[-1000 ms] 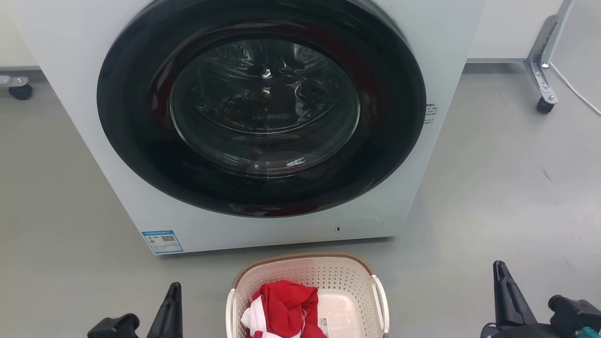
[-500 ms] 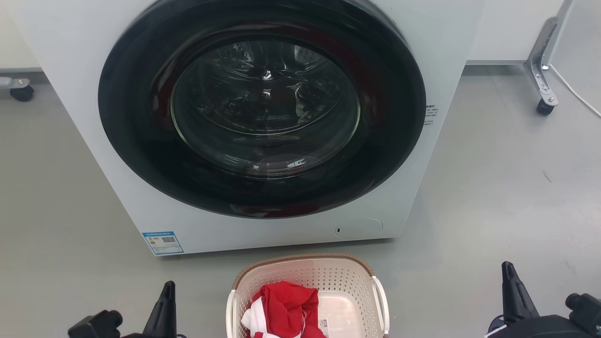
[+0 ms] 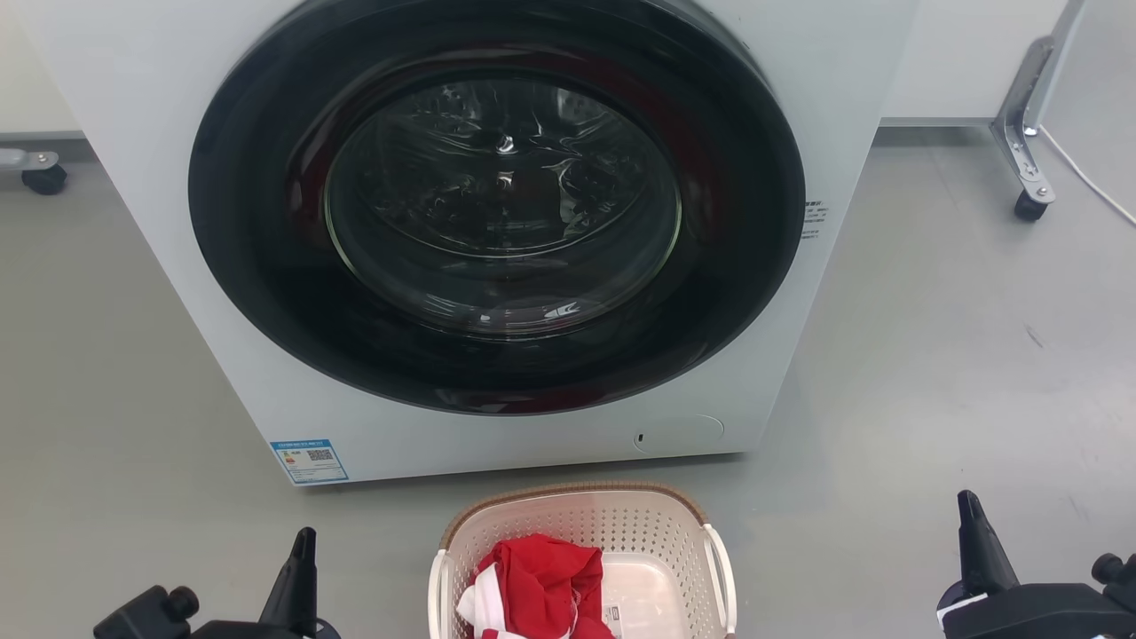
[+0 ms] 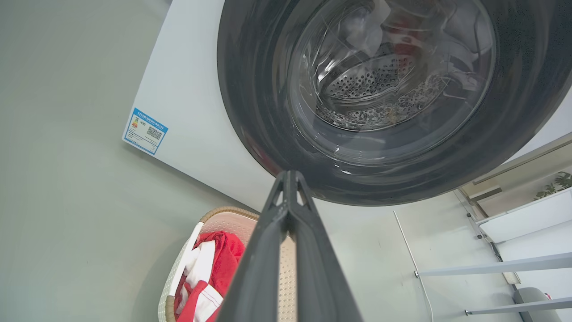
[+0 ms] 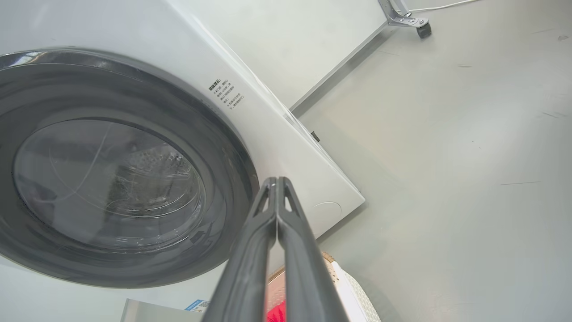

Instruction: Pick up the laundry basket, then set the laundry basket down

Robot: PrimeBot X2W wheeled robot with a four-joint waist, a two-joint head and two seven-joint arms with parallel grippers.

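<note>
The cream-white laundry basket (image 3: 621,524) with a brown woven rim stands on the grey floor at the bottom middle of the head view, in front of the washing machine. Red and white clothing (image 3: 541,577) lies inside it. The basket (image 4: 187,255) also appears low in the left wrist view, and a corner of the basket (image 5: 353,286) shows in the right wrist view. My left gripper (image 3: 297,568) is at the lower left, shut and holding nothing, well apart from the basket. My right gripper (image 3: 974,541) is at the lower right, shut on nothing.
A white front-loading washing machine (image 3: 160,222) with a dark round door (image 3: 497,204) rises right behind the basket. A wheeled metal frame leg (image 3: 1025,169) stands at the back right, with a white cable beside it. Another caster (image 3: 40,173) sits at the far left.
Both grippers have spread outward, the left one further left, the right one further right. The head view has shifted slightly. The basket has stayed in place.
</note>
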